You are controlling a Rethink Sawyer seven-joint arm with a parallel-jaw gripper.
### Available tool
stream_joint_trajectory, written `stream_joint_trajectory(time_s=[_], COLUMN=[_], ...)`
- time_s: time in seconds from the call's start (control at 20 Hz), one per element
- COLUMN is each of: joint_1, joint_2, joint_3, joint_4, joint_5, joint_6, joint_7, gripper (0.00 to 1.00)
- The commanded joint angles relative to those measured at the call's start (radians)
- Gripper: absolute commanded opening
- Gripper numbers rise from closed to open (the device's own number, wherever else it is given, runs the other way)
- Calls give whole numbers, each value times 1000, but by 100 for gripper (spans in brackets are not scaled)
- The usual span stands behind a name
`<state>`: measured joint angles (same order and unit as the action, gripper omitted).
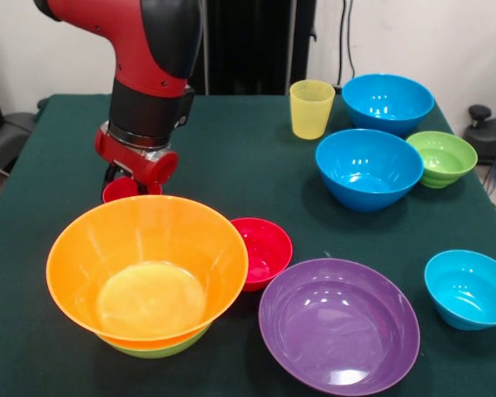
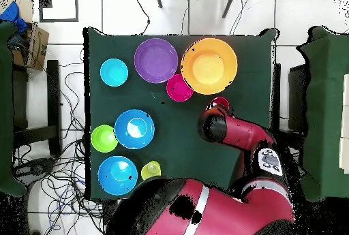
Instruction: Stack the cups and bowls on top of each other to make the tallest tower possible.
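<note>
The large orange bowl [image 1: 146, 269] sits nested on the lime-green bowl [image 1: 161, 347] at the table's near left; it also shows in the overhead view [image 2: 208, 65]. The red cup [image 1: 120, 190] stands just behind it, half hidden by the orange rim, and shows in the overhead view [image 2: 220, 103]. My gripper [image 1: 131, 184] is right at the red cup's top, and the arm's wrist hides the grip. The small red bowl [image 1: 263, 248] touches the orange bowl's right side. The yellow cup [image 1: 312, 107] stands far back.
The purple bowl [image 1: 339, 322] lies near the front, with the small blue bowl [image 1: 469, 289] to its right. Two medium blue bowls [image 1: 368, 168] [image 1: 387, 103] and the ribbed green bowl [image 1: 442, 157] stand at the back right. Dark green cloth [image 1: 231, 165] covers the table.
</note>
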<state>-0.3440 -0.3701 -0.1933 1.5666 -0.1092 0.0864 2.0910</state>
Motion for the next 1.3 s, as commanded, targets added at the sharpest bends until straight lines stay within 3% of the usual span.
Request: stream_joint_trajectory(time_s=[0.05,0.3,0.35,0.55,1.3], joint_1=[-10,-25,-27,-20,-25], joint_2=[-33,-29,-29,-39,-76], joint_3=[113,130,133,126,143], joint_4=[-42,-38,-42,-47,-35], joint_5=[4,2,-13,-25,-17], joint_6=[120,127,120,78,183], joint_7=[35,30,17,24,-9], gripper=[100,100,0,0,0])
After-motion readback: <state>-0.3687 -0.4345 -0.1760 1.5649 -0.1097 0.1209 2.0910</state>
